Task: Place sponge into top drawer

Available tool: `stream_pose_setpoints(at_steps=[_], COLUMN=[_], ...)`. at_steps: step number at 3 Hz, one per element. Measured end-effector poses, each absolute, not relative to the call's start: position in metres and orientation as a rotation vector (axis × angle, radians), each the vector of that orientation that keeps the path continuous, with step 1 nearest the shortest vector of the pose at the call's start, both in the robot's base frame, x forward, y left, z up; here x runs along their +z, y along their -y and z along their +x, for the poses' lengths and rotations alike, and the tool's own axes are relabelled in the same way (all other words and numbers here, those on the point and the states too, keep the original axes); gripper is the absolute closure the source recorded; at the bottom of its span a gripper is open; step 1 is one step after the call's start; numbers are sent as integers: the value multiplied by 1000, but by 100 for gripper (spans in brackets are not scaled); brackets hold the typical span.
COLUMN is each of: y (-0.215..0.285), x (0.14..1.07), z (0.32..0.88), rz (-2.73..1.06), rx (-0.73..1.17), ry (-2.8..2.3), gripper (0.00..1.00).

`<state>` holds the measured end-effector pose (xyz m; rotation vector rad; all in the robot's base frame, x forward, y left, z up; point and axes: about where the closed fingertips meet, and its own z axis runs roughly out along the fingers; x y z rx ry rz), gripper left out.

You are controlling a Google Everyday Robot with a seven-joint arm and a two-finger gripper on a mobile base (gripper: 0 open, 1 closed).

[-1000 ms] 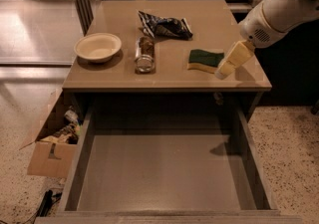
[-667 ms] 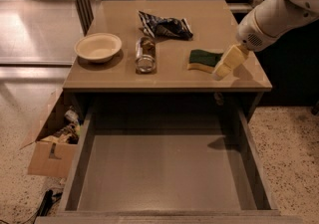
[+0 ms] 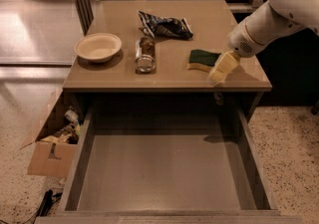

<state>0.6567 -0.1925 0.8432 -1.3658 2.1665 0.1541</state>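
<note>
The sponge (image 3: 203, 59), dark green on top with a pale yellow layer under it, lies flat on the right part of the table top (image 3: 169, 76). My gripper (image 3: 221, 69) hangs from the white arm at the upper right and sits just right of the sponge, close over its right end near the table's front edge. The top drawer (image 3: 162, 170) is pulled fully open below the table and its flat grey bottom holds nothing.
A cream bowl (image 3: 97, 47) sits at the table's left. A glass jar (image 3: 145, 55) lies on its side at the middle. A dark blue-and-white snack bag (image 3: 163, 26) lies behind it. A brown cardboard box (image 3: 52, 143) with clutter stands on the floor at left.
The arm and gripper have shifted left and slightly down, closer to the sponge's right end. The sponge and the other table items have not moved.
</note>
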Motion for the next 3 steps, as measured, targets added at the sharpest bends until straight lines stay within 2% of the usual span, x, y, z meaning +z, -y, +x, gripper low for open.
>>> stream_pose_setpoints(at_steps=[2,3], y=[173,172], x=[824,823], z=[672,673], rz=[-1413,-1416], rx=[260,266], ry=[-2123,-2120], gripper=[0,14])
